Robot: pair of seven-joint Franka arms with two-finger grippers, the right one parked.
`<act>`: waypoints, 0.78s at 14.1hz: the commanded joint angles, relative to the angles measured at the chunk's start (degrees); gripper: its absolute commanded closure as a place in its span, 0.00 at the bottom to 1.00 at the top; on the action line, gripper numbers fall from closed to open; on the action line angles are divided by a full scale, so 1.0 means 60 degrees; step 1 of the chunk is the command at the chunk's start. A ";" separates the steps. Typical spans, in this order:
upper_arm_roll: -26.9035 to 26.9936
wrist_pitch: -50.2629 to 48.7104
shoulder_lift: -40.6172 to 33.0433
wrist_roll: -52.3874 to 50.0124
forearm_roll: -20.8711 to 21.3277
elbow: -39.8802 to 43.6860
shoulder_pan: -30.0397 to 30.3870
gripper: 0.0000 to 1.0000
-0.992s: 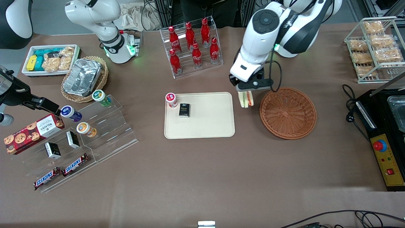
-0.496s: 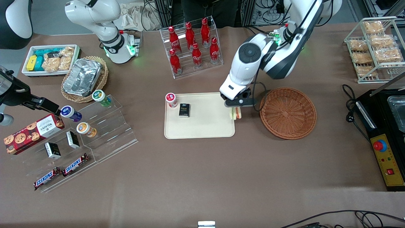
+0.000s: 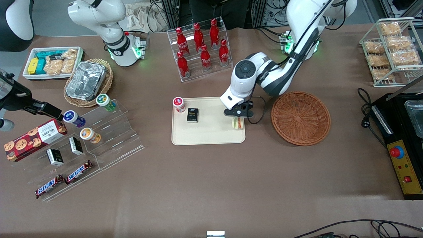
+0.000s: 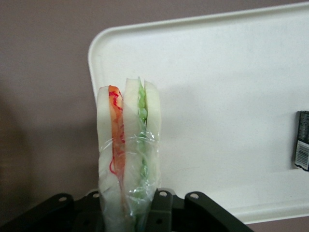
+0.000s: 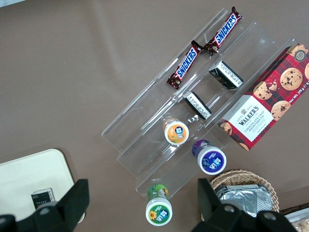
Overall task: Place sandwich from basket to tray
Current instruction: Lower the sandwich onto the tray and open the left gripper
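Gripper clamped on sandwich, wedge hanging upright below jaws, low over tray edge nearest basket.

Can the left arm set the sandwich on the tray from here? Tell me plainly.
Probably yes. The gripper holds the sandwich over the tray at its basket-side edge, with bare tray surface under it; the black box sits apart.

Six red soda bottles stand in a clear rack. Two Snickers bars lie on clear steps beside a red cookie box. A foil pan sits in a tan basket.
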 commanded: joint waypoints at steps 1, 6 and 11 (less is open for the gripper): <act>0.0118 0.0615 0.0524 -0.0054 0.0197 0.0084 -0.0117 1.00; 0.0176 0.0778 0.0892 -0.0084 0.0475 0.0128 -0.0103 0.75; 0.0381 0.0691 0.0717 0.0018 0.0475 0.0244 -0.0059 0.00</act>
